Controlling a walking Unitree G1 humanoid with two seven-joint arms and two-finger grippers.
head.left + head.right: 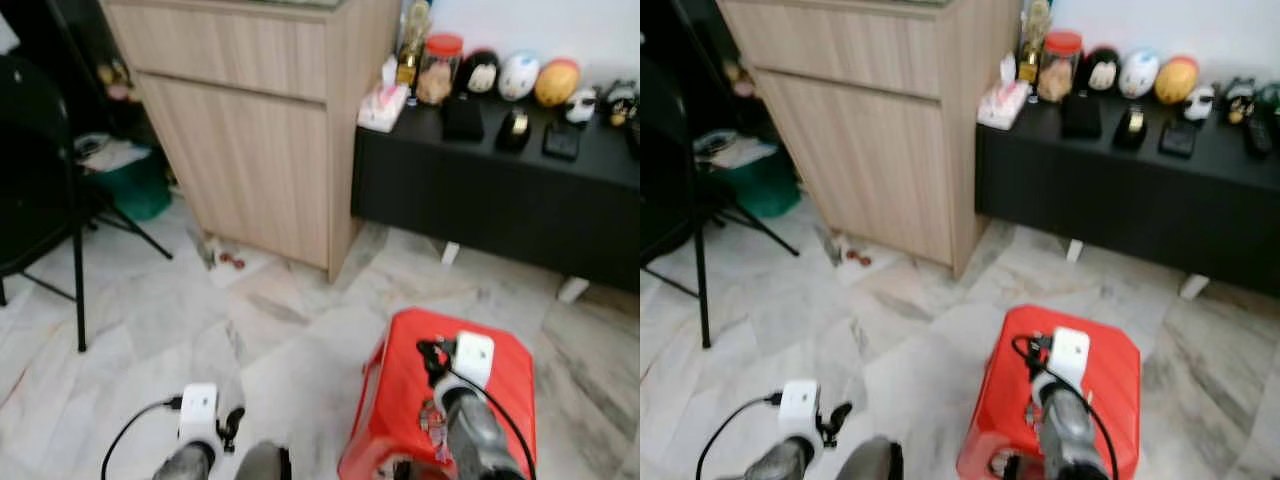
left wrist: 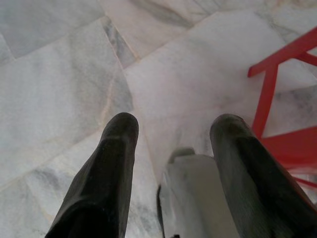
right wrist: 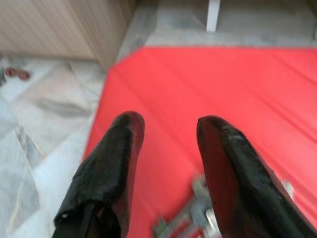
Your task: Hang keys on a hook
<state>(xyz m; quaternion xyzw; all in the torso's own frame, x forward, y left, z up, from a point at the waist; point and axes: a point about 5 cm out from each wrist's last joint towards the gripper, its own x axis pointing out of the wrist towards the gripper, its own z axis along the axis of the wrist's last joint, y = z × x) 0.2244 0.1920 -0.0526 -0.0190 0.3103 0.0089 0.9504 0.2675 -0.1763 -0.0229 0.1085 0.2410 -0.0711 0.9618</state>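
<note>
A bunch of keys lies blurred on the top of a red plastic stool. In the left eye view the keys sit beside my right arm. My right gripper hovers open just above the stool top, fingers apart, with the keys below and between them, untouched. My left gripper hangs open over the marble floor to the left of the stool, holding nothing. A pale grey part of my own body shows between its fingers.
A tall wooden cabinet stands ahead on the left. A low black bench with jars and round figures runs along the wall on the right. A black folding chair and a green bin are far left.
</note>
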